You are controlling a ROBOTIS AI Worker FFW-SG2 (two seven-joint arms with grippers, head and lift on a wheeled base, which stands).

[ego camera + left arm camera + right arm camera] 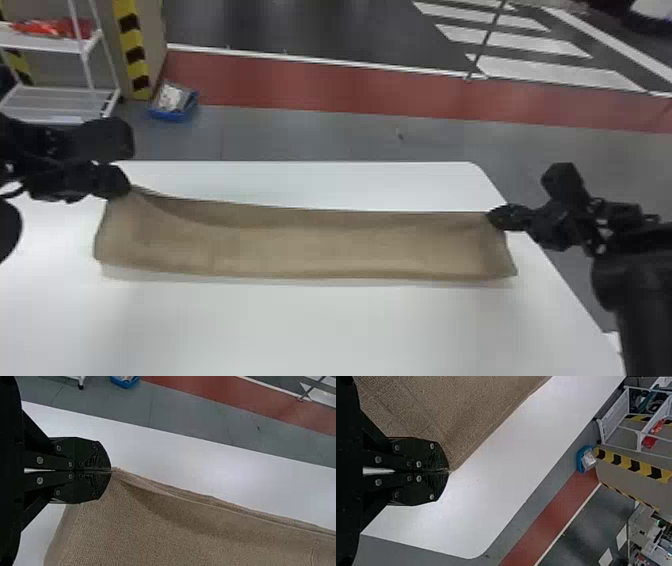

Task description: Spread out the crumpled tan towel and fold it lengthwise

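1. Here we are in the head view: the tan towel [320,250] stretches in a long, narrow strip across the middle of the frame, over the white desk [300,330].
2. The left hand [127,186] has the towel's upper left corner pinched, its fingers pressed together on the cloth; the very tip of that corner is hidden between them.
3. Over at right of centre, the right hand [493,218] pinches the upper right corner, and that bit is covered too.
4. So the towel lies between the two hands, most of it below them in the frame, its top edge sagging a little near the left hand. Whether the bottom edge touches the desk, I can't tell.
5. Into the left wrist view: from the left hand [110,470] the cloth runs out past the right and bottom edges, cut off there. Layered edges run close together; how many layers, I can't make out.
6. Right wrist view now: cloth fans away from the right hand [448,471] and is cut off by the top edge.
7. Back in the head view, upper left, a white rack [85,46] is cut off by the frame, its red load a blur; the contents of the blue box [172,116] are unclear.
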